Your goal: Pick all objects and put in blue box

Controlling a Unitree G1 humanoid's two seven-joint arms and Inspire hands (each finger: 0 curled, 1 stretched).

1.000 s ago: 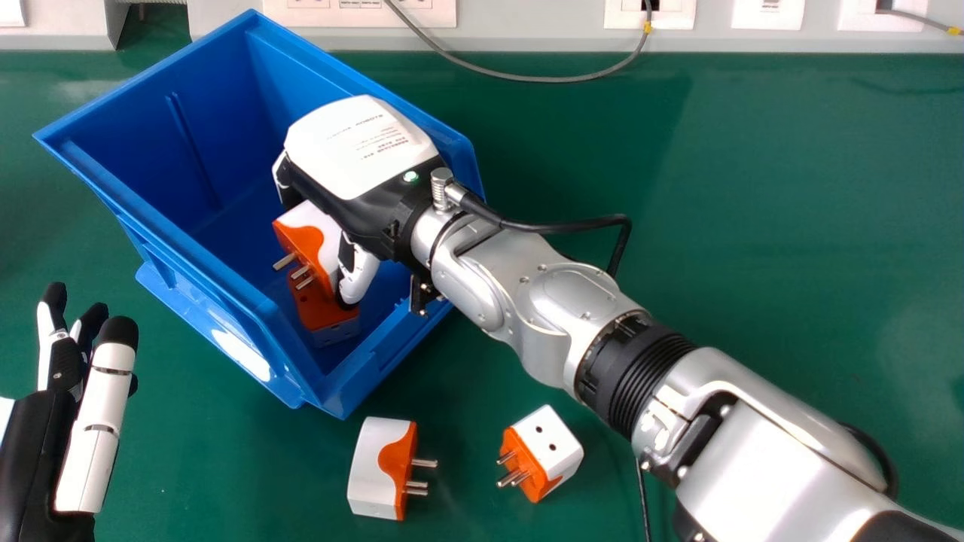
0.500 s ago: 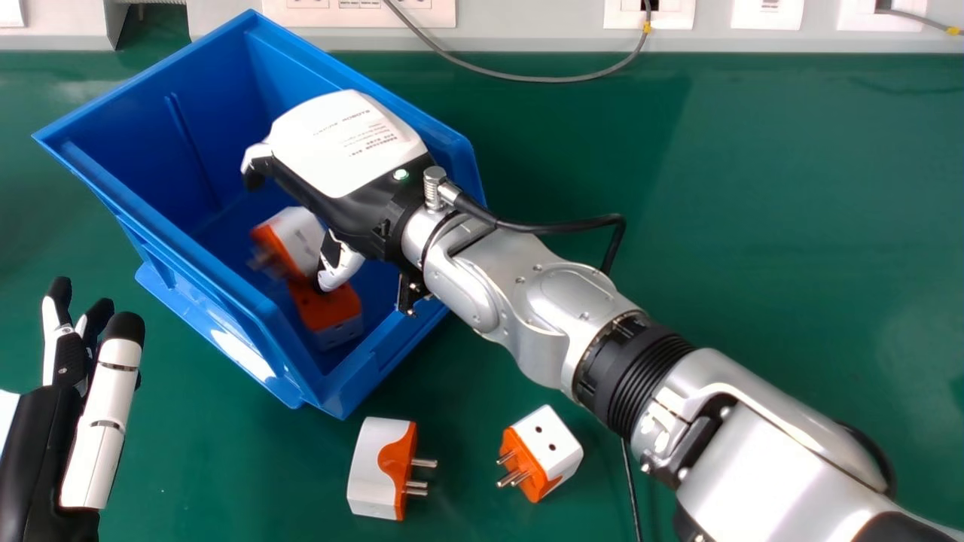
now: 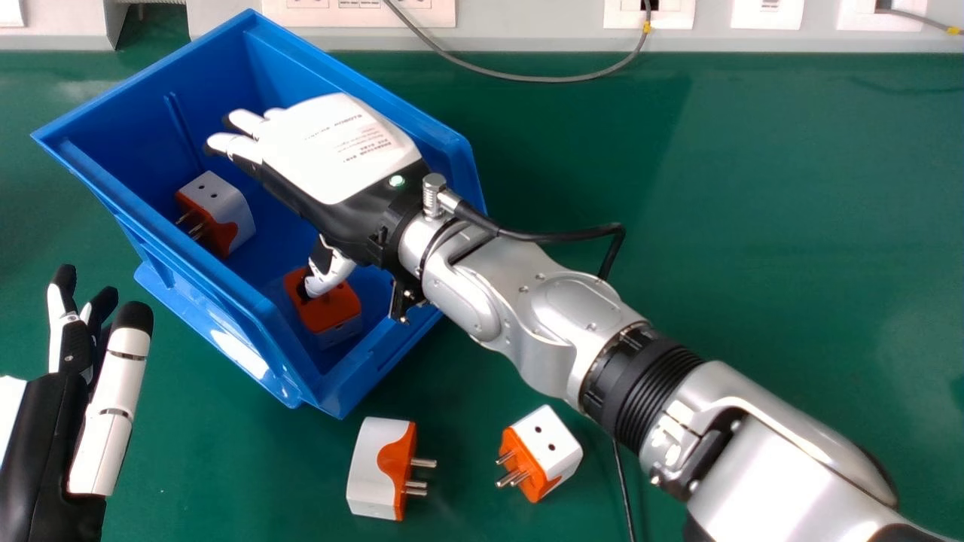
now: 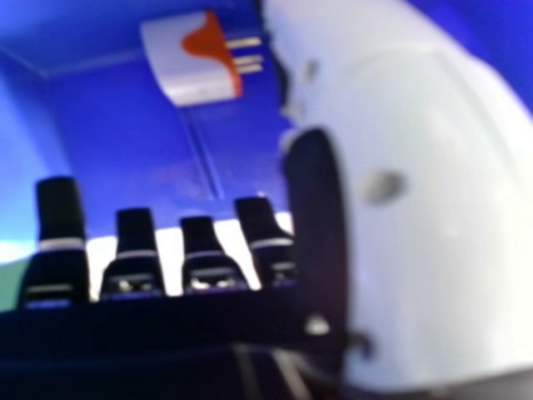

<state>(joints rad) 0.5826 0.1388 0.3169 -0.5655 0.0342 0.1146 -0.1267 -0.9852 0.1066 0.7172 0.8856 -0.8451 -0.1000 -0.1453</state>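
Over the blue box point(image 3: 301, 384), my right hand point(image 3: 339, 150) is open, its fingers straight and its palm down. One white and orange plug adapter point(image 3: 230, 207) lies inside by the box's left wall. A second adapter point(image 3: 335, 312) sits near the box's front corner, with my thumb over it. Two more rest on the green table: one adapter point(image 3: 376, 467) in front of the box, another adapter point(image 3: 546, 452) farther right. My left hand point(image 3: 45, 444) is open at the left edge. In the right hand view, my right hand point(image 4: 204, 258) has an adapter point(image 4: 187, 62) beyond its fingertips.
A grey cable point(image 3: 520, 78) loops onto the back of the green table point(image 3: 768, 226) from the wall sockets point(image 3: 649, 15). A thin black cable point(image 3: 623, 489) hangs beside my right forearm, right of the loose adapters.
My right hand has straightened its fingers and let go of an adapter, which has moved left inside the box. The hand has shifted slightly left. My left hand has moved slightly forward and right.
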